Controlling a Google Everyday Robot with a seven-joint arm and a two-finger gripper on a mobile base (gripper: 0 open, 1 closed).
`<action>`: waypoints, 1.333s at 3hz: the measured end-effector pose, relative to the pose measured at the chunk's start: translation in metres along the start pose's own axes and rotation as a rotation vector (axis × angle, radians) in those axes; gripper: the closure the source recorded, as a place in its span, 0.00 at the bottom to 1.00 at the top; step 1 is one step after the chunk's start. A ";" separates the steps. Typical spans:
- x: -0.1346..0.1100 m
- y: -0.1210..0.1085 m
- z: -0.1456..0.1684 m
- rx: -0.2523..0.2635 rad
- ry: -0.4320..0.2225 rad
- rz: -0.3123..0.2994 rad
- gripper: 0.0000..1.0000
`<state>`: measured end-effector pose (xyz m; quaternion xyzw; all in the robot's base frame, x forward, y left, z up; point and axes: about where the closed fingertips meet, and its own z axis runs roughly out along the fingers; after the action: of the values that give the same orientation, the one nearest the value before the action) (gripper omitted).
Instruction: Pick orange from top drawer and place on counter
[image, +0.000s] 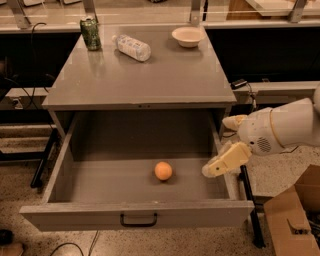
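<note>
Orange (163, 171) in top drawer (75, 217), apart from fingers (227, 160) over right wall

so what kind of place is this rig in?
Probably a lab or workshop: grey metal cabinet with top drawer open, loose cables on speckled floor, cardboard box. The gripper hangs open at the drawer's right wall, apart from the orange.

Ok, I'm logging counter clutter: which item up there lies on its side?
The plastic bottle; the green can stands upright, the white bowl sits rim-up. The gripper hangs over the right side of the open top drawer.
</note>
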<state>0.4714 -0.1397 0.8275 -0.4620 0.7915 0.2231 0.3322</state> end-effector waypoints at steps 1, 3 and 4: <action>0.019 -0.015 0.035 0.000 -0.023 -0.073 0.00; 0.050 -0.031 0.135 -0.039 -0.027 -0.217 0.00; 0.054 -0.030 0.167 -0.071 -0.039 -0.237 0.00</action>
<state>0.5320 -0.0748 0.6727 -0.5594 0.7163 0.2190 0.3549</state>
